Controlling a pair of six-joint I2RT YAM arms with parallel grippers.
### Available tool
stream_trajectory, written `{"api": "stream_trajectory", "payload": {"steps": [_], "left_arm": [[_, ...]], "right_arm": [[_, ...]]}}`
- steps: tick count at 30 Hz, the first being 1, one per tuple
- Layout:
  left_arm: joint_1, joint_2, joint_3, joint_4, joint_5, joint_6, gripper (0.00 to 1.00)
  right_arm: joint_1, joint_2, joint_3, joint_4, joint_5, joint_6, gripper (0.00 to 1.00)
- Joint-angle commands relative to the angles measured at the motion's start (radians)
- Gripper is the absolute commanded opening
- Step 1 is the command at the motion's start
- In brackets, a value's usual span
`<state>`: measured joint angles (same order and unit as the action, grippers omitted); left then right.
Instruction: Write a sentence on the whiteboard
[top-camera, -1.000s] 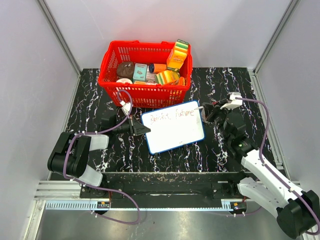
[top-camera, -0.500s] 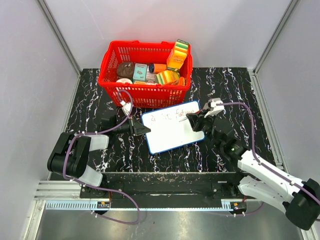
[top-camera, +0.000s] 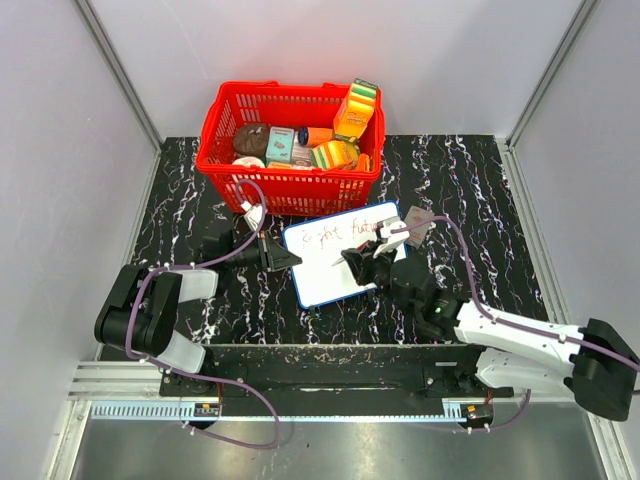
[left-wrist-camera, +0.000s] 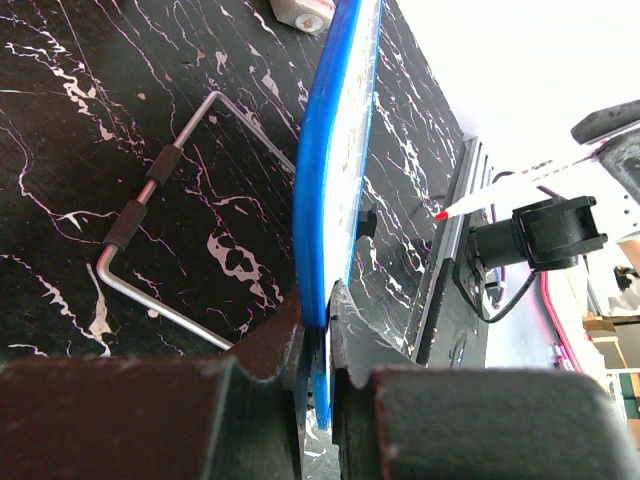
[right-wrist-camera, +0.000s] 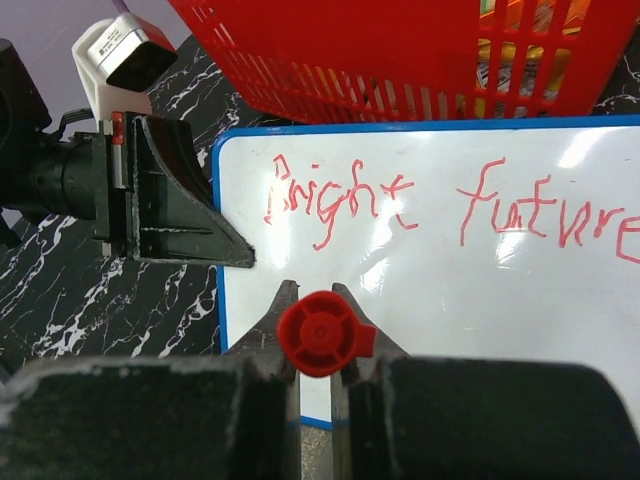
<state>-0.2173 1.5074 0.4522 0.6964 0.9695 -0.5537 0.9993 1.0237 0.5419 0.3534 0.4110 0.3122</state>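
The whiteboard (top-camera: 318, 278) stands at a slant in front of the basket, blue-framed. My left gripper (top-camera: 290, 259) is shut on its left edge; in the left wrist view that blue edge (left-wrist-camera: 325, 180) runs up from between the fingers of the left gripper (left-wrist-camera: 318, 300). The sentence (right-wrist-camera: 400, 200) reads "Bright Future" in red on one line; from above the sentence (top-camera: 330, 234) is partly hidden by my right arm. My right gripper (right-wrist-camera: 315, 295) is shut on a red marker (right-wrist-camera: 318, 333), seen end-on, in front of the board's middle. The marker's red tip (left-wrist-camera: 441, 213) is held clear of the board's face.
A red plastic basket (top-camera: 222, 118) full of packaged groceries stands right behind the board; its wall (right-wrist-camera: 400, 50) fills the top of the right wrist view. The board's bent metal stand rests on the black marbled table behind it. Grey walls enclose the sides.
My right arm has swung left with the marker, from beside the board's right edge to in front of its middle. The left arm and the board have not moved.
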Motion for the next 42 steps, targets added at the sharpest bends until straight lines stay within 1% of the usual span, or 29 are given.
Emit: {"api": "stream_trajectory", "payload": {"steps": [1, 8, 14, 42], "left_arm": [[-0.01, 0.002, 0.014, -0.035, -0.097, 0.094, 0.0], [-0.01, 0.002, 0.017, -0.037, -0.097, 0.095, 0.0], [-0.01, 0.002, 0.017, -0.038, -0.097, 0.097, 0.0], [-0.01, 0.0, 0.016, -0.041, -0.097, 0.098, 0.0]], "right_arm": [[0.054, 0.056, 0.036, 0.137, 0.094, -0.025, 0.0], [0.085, 0.14, 0.079, 0.193, 0.15, -0.019, 0.0], [0.085, 0.194, 0.122, 0.177, 0.233, -0.013, 0.0], [0.084, 0.274, 0.118, 0.134, 0.292, 0.038, 0.0]]}}
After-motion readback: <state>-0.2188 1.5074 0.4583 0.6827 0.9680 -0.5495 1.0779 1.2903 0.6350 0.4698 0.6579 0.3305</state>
